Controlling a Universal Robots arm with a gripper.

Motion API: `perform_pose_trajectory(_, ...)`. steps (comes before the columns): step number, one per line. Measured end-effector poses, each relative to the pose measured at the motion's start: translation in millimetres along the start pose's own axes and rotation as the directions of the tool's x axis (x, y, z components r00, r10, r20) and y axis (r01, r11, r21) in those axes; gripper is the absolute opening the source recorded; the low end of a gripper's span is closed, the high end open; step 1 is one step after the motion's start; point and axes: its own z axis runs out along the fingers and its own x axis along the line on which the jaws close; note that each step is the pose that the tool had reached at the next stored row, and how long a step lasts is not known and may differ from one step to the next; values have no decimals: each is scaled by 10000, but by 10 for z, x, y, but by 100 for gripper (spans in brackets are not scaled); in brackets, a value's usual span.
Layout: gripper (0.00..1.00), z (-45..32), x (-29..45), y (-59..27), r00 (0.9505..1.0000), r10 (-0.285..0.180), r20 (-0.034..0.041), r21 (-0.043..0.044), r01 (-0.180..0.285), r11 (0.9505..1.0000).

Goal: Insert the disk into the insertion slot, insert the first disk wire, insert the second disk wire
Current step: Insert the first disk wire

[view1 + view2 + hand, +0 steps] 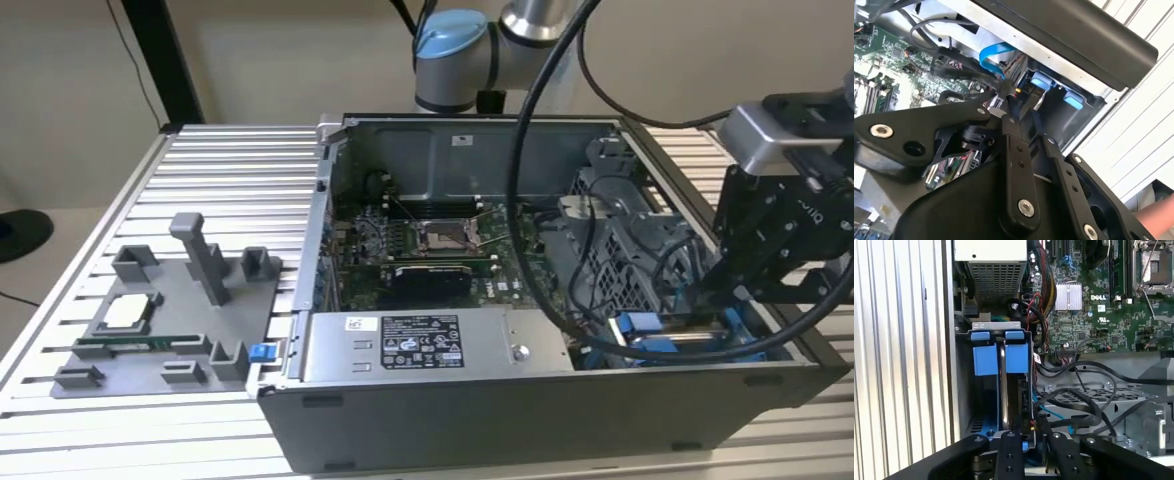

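Note:
The disk (1004,390) stands edge-on inside the insertion slot (1026,385), its blue frame tabs (986,360) at the slot's mouth. In the exterior view the slot (694,348) is in the case's near corner on that view's right, with my gripper (707,300) lowered over it. In both wrist views my gripper (1030,436) (1021,117) has its fingers (1009,450) open near a small black wire connector (1031,426) with red and yellow leads, right at the disk's back end. A blue flat disk wire (996,52) curves down beside it.
The open case lies on a slatted table (227,160). Inside are the motherboard (427,250), the labelled power-supply box (420,352) and a perforated cage (627,240) draped with black cables (534,200). A grey parts fixture (160,320) sits on the exterior view's left.

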Motion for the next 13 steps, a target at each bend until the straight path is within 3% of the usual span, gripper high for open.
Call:
perform_pose_trajectory(9, 100, -369, -34, 16, 10000, 3, -5, -39, -3, 10000)
perform_pose_trajectory(13, 100, -469, -43, 20, 10000, 5, -6, -56, -5, 10000)
